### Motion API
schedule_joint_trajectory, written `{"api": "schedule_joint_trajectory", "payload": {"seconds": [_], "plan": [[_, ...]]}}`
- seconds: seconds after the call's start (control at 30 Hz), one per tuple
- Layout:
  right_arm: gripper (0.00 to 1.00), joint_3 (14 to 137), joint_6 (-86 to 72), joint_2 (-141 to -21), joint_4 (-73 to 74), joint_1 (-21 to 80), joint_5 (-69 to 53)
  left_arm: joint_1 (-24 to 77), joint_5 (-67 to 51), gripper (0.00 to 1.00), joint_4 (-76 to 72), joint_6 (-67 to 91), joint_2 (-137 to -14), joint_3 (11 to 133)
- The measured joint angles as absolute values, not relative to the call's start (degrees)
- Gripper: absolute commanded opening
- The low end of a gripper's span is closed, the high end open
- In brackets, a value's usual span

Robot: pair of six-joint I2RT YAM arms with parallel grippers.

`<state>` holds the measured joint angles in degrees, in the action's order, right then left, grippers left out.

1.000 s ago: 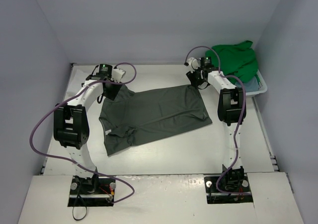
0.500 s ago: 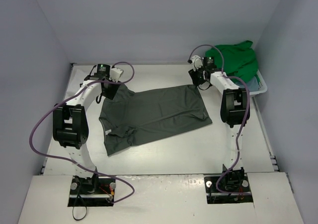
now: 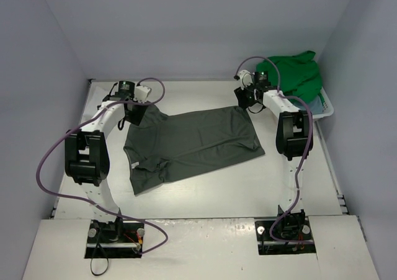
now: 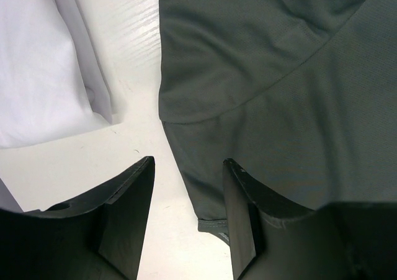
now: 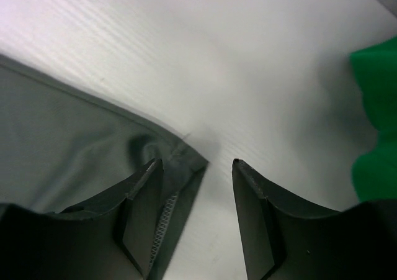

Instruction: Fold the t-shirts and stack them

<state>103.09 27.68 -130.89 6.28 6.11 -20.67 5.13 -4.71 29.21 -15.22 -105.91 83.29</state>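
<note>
While my left end effector (image 4: 187, 162) and right end effector (image 5: 197, 163) stand spread and empty, the dark grey t-shirt (image 3: 192, 140) lies flat on the desk (image 3: 211, 190) between them.
Its long axis runs from the shoulder edge beneath the left one to the hem corner beneath the right one; I judge each arm nearest its own end.

Spread t-shirt (image 3: 192, 140) lies flat mid-table (image 3: 211, 196), between the two arms, collar end to the left. Left gripper (image 3: 134, 112) sits over its far-left shoulder; cloth lies under one finger (image 4: 248, 212), bare table under the other. Right gripper (image 3: 248, 100) sits over the far-right corner, which lies just inside one finger (image 5: 146, 212). Basket (image 3: 327, 109) is at the far-right table edge, behind and right of the right gripper. Bunched t-shirt (image 3: 294, 72) is heaped in it, spilling over the rim.
</note>
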Motion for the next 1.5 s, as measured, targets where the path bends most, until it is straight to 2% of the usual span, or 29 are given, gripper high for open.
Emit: {"api": "schedule_joint_trajectory", "payload": {"seconds": [0.67,0.87,1.03,1.1,1.17,1.27,1.5], "plan": [[0.50,106.8,28.9,-135.6,8.6,6.4,-23.0,5.1,-5.7,0.42,29.1,-14.9,-105.9,82.7],[0.35,107.6,29.6,-136.1,9.6,6.5,-24.0,5.1,-6.0,0.42,29.1,-14.9,-105.9,82.7],[0.29,108.5,29.9,-136.7,10.2,6.5,-25.1,5.1,-6.2,0.42,29.1,-14.9,-105.9,82.7],[0.22,108.5,30.0,-136.7,10.4,6.5,-25.4,5.1,-6.2,0.42,29.1,-14.9,-105.9,82.7],[0.10,108.5,30.2,-136.7,10.5,6.5,-25.8,5.1,-6.2,0.42,29.1,-14.9,-105.9,82.7],[0.02,108.5,30.2,-136.7,10.7,6.6,-26.0,5.1,-6.2,0.42,29.3,-14.9,-106.1,82.7],[0.00,108.5,30.1,-136.7,10.7,6.6,-26.0,5.1,-7.9,0.43,30.0,-15.0,-110.7,86.8]]}}
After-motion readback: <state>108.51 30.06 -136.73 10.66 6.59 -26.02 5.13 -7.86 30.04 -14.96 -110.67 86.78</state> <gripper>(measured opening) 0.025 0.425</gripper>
